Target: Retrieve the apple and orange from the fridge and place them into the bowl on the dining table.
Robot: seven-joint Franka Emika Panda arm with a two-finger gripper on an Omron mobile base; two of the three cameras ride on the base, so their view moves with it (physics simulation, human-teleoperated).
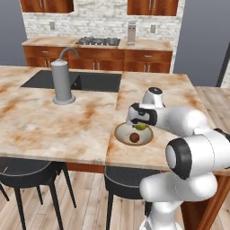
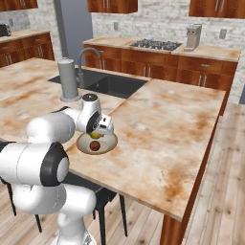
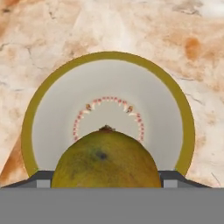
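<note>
My gripper is shut on the orange, a yellow-olive fruit held just above the bowl. The cream bowl stands near the front edge of the marble dining table. The dark red apple lies inside the bowl, below the orange. In the hand view the orange covers the near part of the bowl. The fridge is out of view.
A grey faucet stands by the black sink set into the table, behind and left of the bowl. Dark stools sit under the table's near edge. A cooktop is on the back counter.
</note>
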